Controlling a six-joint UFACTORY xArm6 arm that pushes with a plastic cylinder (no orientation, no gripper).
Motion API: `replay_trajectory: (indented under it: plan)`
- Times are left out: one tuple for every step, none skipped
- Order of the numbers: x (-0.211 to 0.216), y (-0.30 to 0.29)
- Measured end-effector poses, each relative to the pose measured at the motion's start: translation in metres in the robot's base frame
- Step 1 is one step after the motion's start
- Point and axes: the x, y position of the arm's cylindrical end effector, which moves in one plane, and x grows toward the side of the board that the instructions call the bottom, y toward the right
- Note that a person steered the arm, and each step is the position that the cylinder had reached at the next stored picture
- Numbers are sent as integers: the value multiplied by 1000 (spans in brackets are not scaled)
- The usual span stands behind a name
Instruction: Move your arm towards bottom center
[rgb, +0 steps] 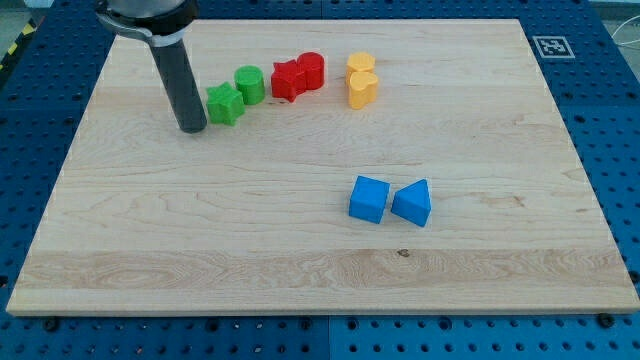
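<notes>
My tip (192, 128) rests on the wooden board (200, 250) in the upper left part, just left of a green star-shaped block (225, 103), close to or touching it. A green cylinder (250, 84) sits up and right of that block. A red star-shaped block (288, 80) and a red cylinder (311, 70) touch each other near the top centre. Two yellow blocks (361, 66) (362, 90) stand one above the other to their right. A blue cube (368, 198) and a blue triangular block (412, 203) lie side by side right of centre.
A printed marker tag (549, 45) is fixed at the board's top right corner. The board lies on a blue perforated table (620, 150) that surrounds it on all sides.
</notes>
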Motion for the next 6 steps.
replay_trajectory:
  plan:
    - [13,2]
    - [51,18]
    - [91,40]
    - [126,66]
    - [153,98]
    - [171,135]
